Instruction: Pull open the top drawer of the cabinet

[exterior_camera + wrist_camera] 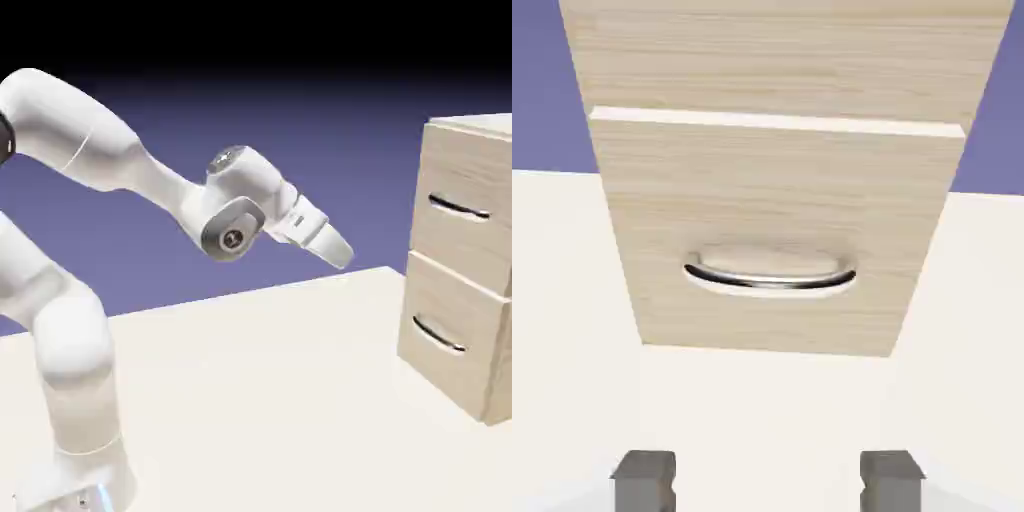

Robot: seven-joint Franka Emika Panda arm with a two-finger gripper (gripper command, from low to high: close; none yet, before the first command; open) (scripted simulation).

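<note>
The cabinet stands at the exterior view's right, a pale wood-grain box with two stacked drawer fronts. The top drawer looks shut and flush, with its silver bar handle across the middle. My gripper hangs in the air well to the left of the cabinet, at about the height of the seam between the drawers, and touches nothing. In the hand view both grey fingertips stand wide apart, open, with bare table between them. Ahead of them is the lower drawer's handle; only the bottom strip of the top drawer shows above it.
The lower drawer front with its own silver handle sits under the top one. The cream table runs from the robot's base to the cabinet's foot. The white arm's elbow is raised left of the hand.
</note>
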